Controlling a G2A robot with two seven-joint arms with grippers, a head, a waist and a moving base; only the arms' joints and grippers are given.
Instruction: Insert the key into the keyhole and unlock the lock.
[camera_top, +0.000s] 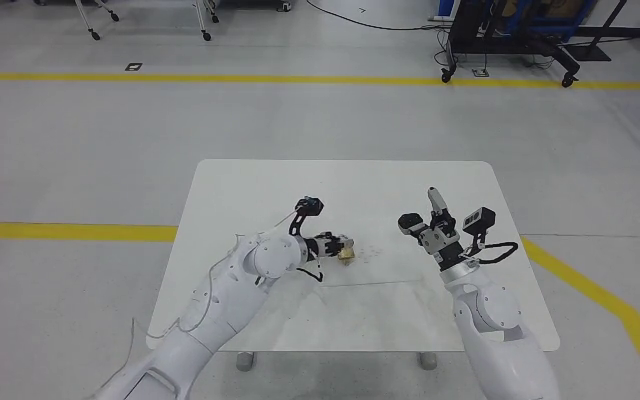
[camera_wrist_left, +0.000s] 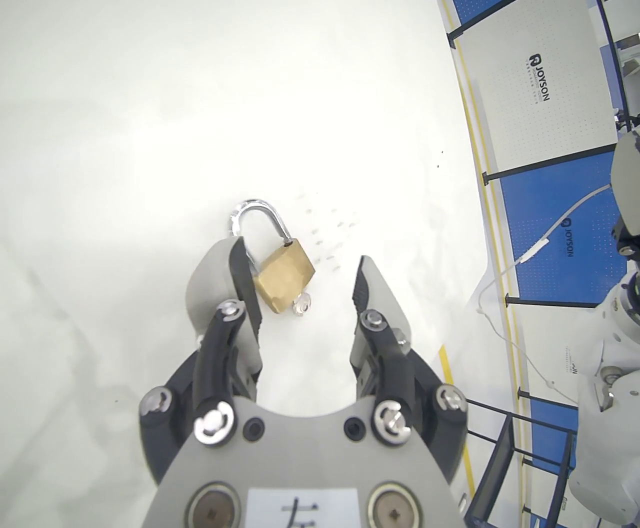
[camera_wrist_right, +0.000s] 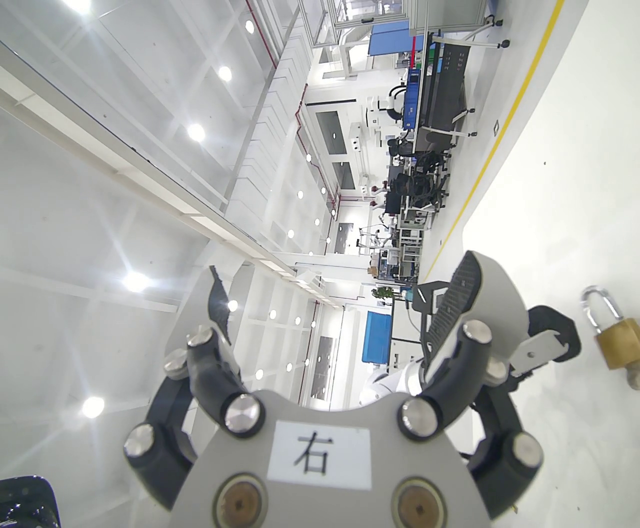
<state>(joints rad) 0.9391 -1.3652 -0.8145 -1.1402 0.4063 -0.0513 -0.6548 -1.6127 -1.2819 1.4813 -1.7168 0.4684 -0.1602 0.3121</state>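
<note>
My left gripper (camera_wrist_left: 298, 251) is spread above the padlock (camera_wrist_left: 285, 275) lying on the worktop (camera_wrist_left: 150, 150), neither finger touching its body. The key (camera_wrist_left: 301, 303) looks seated in the keyhole. My right gripper (camera_wrist_right: 342, 265) hangs spread, well apart. Next I judge: pinch the body, then turn the key.

One white table (camera_top: 400, 185) bears one brass padlock (camera_wrist_left: 285, 280) with one silver shackle (camera_wrist_left: 250, 212), and one key (camera_wrist_left: 302, 304), of which one small silver head shows at the lock's base. Two white arms are counted over the table, the left arm (camera_top: 235, 285) and the right arm (camera_top: 490, 315), each ending in one gripper: the left gripper (camera_wrist_left: 302, 260) and the right gripper (camera_wrist_right: 344, 265), two in all. Each gripper has two fingers (camera_wrist_left: 372, 295) with black ribbed pads, four fingers altogether, and two yellow floor lines (camera_top: 300, 78) cross the ground beyond the table.
</note>
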